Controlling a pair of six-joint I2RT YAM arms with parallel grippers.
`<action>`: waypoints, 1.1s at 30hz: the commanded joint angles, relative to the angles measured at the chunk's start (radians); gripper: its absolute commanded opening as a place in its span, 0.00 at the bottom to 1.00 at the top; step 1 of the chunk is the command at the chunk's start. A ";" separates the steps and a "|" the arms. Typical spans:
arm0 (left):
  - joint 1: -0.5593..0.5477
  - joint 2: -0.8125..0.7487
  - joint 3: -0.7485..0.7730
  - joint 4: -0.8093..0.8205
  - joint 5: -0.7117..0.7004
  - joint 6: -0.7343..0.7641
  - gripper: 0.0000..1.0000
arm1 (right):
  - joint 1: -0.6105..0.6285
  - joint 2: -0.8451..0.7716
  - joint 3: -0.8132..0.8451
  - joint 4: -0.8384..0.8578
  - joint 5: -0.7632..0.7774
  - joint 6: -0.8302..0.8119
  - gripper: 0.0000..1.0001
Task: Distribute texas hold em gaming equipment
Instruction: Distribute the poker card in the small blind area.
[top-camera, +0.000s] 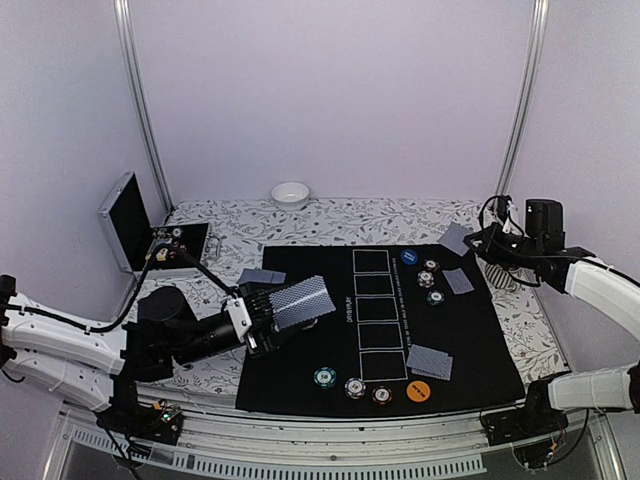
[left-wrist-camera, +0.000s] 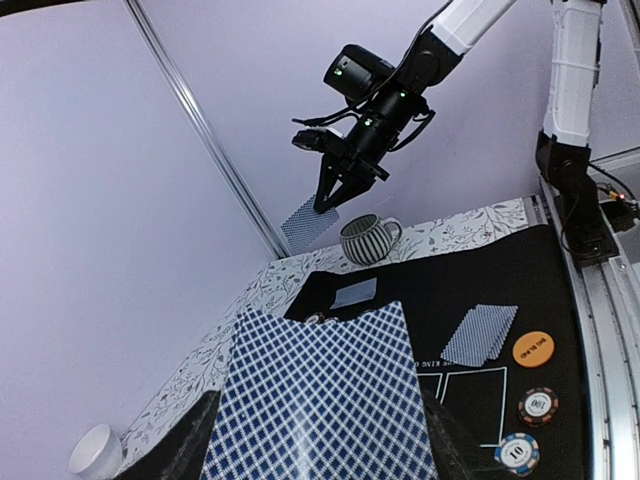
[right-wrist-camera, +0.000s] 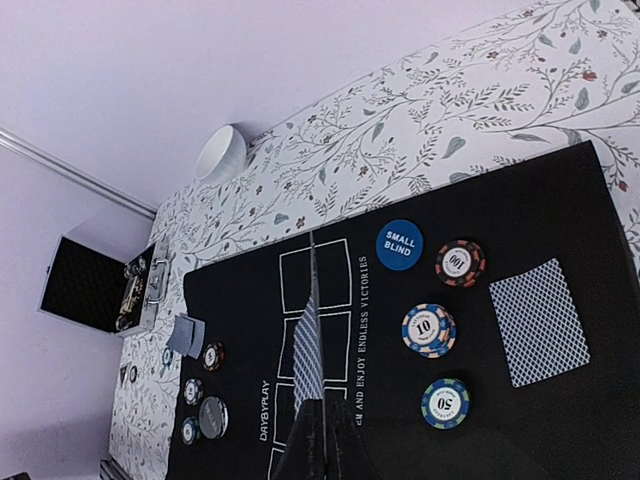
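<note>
dealing step. my right gripper (top-camera: 478, 242) is pressed together on a single card (top-camera: 455, 238), held in the air near the far right corner of the black mat (top-camera: 290, 372); it shows edge-on in my wrist view. my left gripper (top-camera: 268, 320) clamps the deck (top-camera: 302, 302) over the mat's left side. a face-down card (top-camera: 458, 281) lies just beside the far chips (top-camera: 425, 279). next move, i judge: lower the held card flat next to that one, then release cleanly so it doesn't flip.
</note>
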 joint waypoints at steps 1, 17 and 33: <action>-0.017 0.004 -0.004 0.048 -0.011 0.001 0.59 | -0.052 0.002 -0.063 0.101 0.059 0.042 0.02; -0.017 -0.047 -0.036 0.032 -0.048 -0.021 0.59 | -0.068 0.206 -0.118 0.253 0.195 0.138 0.02; -0.018 -0.093 -0.054 0.007 -0.064 -0.019 0.59 | -0.068 0.439 -0.098 0.339 0.200 0.198 0.02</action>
